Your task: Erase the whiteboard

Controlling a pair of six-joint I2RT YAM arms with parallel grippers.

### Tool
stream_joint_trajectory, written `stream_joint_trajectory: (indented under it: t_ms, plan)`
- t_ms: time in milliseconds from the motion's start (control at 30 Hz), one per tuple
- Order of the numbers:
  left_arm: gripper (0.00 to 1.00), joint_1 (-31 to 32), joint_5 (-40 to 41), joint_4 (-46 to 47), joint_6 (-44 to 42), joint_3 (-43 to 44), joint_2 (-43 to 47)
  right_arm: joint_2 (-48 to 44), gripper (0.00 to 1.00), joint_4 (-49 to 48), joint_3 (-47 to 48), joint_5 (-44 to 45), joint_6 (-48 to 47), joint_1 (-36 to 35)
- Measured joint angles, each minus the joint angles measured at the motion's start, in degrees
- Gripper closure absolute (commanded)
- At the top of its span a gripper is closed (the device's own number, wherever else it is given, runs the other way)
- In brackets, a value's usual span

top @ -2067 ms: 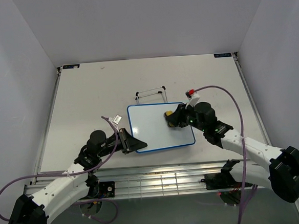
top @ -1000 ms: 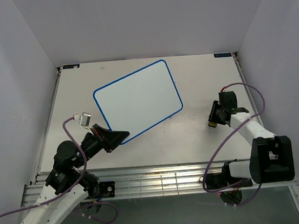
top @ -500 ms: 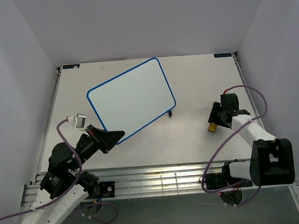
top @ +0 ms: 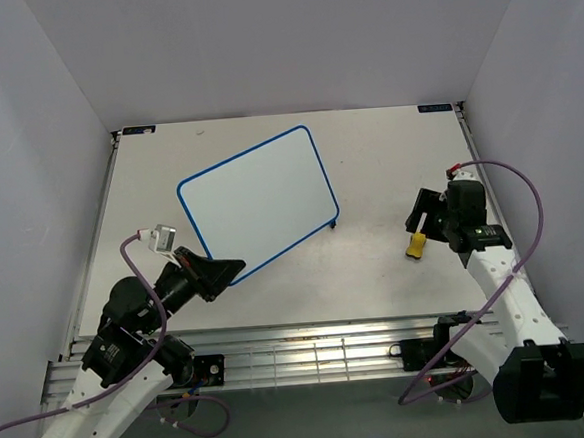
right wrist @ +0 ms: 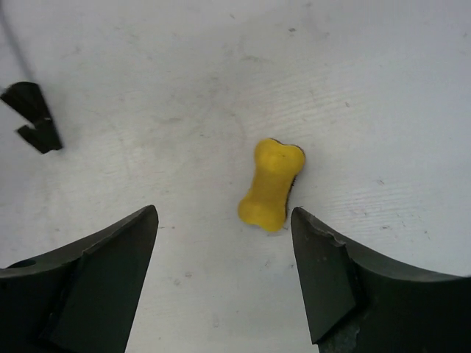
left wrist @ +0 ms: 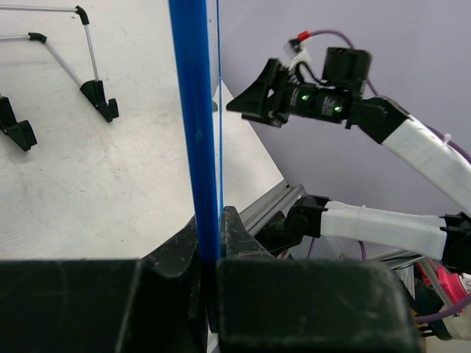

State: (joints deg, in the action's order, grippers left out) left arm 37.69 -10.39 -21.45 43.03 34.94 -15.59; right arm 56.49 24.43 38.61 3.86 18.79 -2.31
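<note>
Overhead, top external view: the whiteboard (top: 259, 203) sits left of centre, raised off the table (top: 398, 151) and tilted, its face blank with no writing visible. The left gripper (top: 219, 272) is clamped on the blue frame at the board's lower-left edge. At centre right, the right gripper (top: 424, 218) hovers just above the yellow eraser (top: 414, 246), which lies free on the table. Board and eraser are well apart, the board to the eraser's left. The right arm is by far the nearer of the 2 to the eraser. 1 black foot (top: 333, 223) shows at the board's lower-right corner.

Left wrist view: the board's frame runs as a vertical blue bar up the middle, pinched between both fingers at the bottom. A wire stand (left wrist: 98, 95) lies on the table at upper left.

Right wrist view: the 2 jaws stand wide apart at lower left and lower right, holding nothing. The eraser lies between and beyond them, just right of centre. Its long axis runs from upper right to lower left, nearly square to the line joining the jaws. Closing would therefore probably take it across its narrow waist. The blank face suggests little wiping remains.
</note>
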Motion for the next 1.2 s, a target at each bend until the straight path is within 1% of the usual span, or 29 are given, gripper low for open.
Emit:
stream_joint_trajectory:
  t_ms: [67, 100, 167, 200, 267, 300, 367, 400, 467, 533, 667, 767, 867, 900, 933, 1100, 1200]
  plan:
    - [1.0, 0.0, -0.68, 0.68, -0.17, -1.25, -0.04, -3.43, 0.2, 0.83, 1.51, -4.07, -0.94, 0.0]
    - [1.0, 0.0, -1.11, 1.03, -0.17, -1.9, -0.07, -5.07, 0.16, 0.98, 1.92, -6.21, -1.33, 0.0]
    - [1.0, 0.0, -2.16, 2.71, -0.15, -3.85, -0.04, -8.61, 0.14, 1.31, 2.14, -10.36, -1.7, 0.0]
    - [1.0, 0.0, -2.73, 3.74, -0.15, -5.05, -0.02, -10.38, 0.1, 1.64, 2.14, -12.63, -1.73, 0.0]
    - [1.0, 0.0, -4.0, 6.14, -0.22, -7.56, 0.07, -13.75, 0.08, 2.32, 2.1, -16.96, -1.55, 0.0]
    - [1.0, 0.0, -4.57, 7.08, -0.28, -8.7, 0.04, -15.34, 0.06, 2.56, 1.99, -18.82, -1.42, 0.0]
    - [1.0, 0.0, -5.57, 9.44, -0.7, -10.4, -0.39, -18.16, 0.05, 2.75, 1.51, -22.16, -1.2, 0.0]
    - [1.0, 0.0, -6.05, 10.84, -1.11, -11.04, -1.05, -18.99, 0.03, 2.78, 1.25, -23.28, -1.2, 0.0]
    - [1.0, 0.0, -7.04, 13.77, -1.92, -11.28, -3.5, -20.98, 0.03, 3.56, 0.85, -25.59, -1.18, 0.0]
    - [1.0, 0.0, -8.17, 17.79, -3.19, -11.23, -7.54, -22.27, 0.02, 4.57, 0.85, -27.21, -1.25, 0.0]
    - [1.0, 0.04, -9.25, 25.55, -6.21, -11.06, -16.09, -24.22, 0.02, 6.47, 0.85, -28.87, -1.44, 0.0]
    - [1.0, 0.02, -9.64, 31.89, -9.66, -11.45, -20.15, -25.73, 0.02, 7.93, 0.85, -29.35, -1.64, 0.0]
    - [1.0, 0.02, -10.03, 38.95, -14.53, -11.52, -23.37, -27.91, 0.06, 9.92, 0.94, -27.85, -2.21, 0.0]
    - [1.0, -0.04, -10.43, 41.13, -16.13, -11.39, -24.61, -28.7, 0.1, 10.67, 1.05, -26.99, -2.45, 0.0]
    - [1.0, -0.17, -11.06, 42.97, -17.66, -11.08, -25.99, -29.49, 0.1, 11.43, 1.18, -26.25, -2.73, 0.0]
    - [1.0, -2.51, -17.9, 48.11, -23.5, -6.64, -34.21, -32.02, 0.1, 14.86, 3.96, -24.35, -3.37, 0.0]
    - [1.0, -6.99, -24.04, 52.39, -23.96, -4.94, -38.64, -32.44, 0.1, 15.76, 6.73, -23.93, -4.0, 0.02]
